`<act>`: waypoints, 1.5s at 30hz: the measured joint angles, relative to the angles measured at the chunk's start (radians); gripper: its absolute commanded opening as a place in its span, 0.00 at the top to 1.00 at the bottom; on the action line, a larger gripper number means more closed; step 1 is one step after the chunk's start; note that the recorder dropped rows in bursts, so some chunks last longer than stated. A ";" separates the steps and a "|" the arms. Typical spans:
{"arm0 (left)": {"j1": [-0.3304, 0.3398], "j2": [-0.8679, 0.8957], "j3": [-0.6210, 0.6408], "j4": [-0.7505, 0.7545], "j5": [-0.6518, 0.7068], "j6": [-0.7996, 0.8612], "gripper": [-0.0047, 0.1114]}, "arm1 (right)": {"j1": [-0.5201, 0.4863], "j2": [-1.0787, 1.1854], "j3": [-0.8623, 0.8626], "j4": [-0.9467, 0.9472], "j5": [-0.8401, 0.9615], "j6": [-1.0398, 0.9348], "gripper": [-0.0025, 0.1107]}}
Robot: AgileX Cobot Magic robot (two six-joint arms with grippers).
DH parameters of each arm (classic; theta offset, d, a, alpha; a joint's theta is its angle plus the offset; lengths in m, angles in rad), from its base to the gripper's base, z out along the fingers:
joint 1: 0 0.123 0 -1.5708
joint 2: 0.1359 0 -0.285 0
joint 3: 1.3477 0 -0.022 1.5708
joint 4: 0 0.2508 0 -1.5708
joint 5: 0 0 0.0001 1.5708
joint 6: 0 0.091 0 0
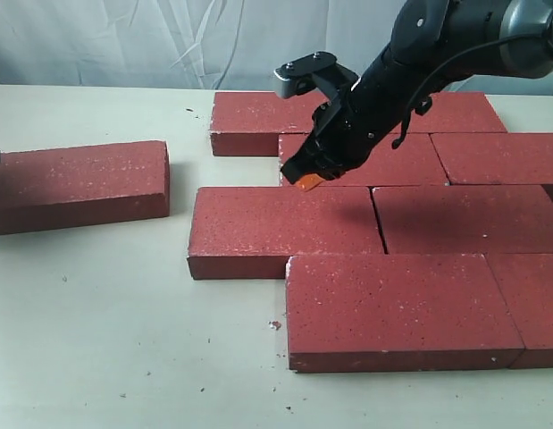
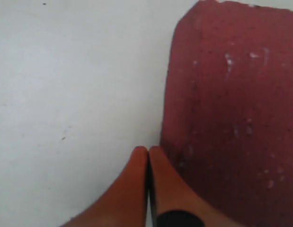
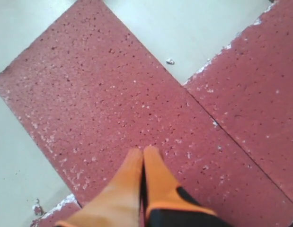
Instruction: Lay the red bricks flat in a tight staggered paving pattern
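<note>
Several red bricks lie flat in staggered rows on the right of the table, among them the front brick and the left brick of the third row. One more red brick lies apart at the left. My right gripper hangs shut and empty just over the third-row brick, its orange fingertips pressed together. My left gripper is shut on nothing. It sits low over the table right beside an edge of the loose brick.
The pale tabletop stretches bare between the loose brick and the paved group. A small whitish chip lies by the front brick's left corner. A white curtain hangs behind the table.
</note>
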 measured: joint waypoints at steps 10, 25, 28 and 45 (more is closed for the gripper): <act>-0.117 0.000 0.000 -0.049 -0.026 0.024 0.96 | 0.000 0.000 0.000 0.000 -0.034 -0.010 0.98; -0.143 0.004 0.045 0.118 -0.248 0.047 0.96 | 0.000 0.044 0.000 0.137 -0.239 -0.112 0.98; -0.136 0.004 0.050 0.094 -0.296 0.036 0.96 | 0.011 0.090 -0.018 0.164 -0.314 -0.131 0.98; -0.134 0.037 0.050 -0.045 -0.303 0.080 0.96 | 0.151 0.514 -0.800 -0.298 0.034 0.342 0.98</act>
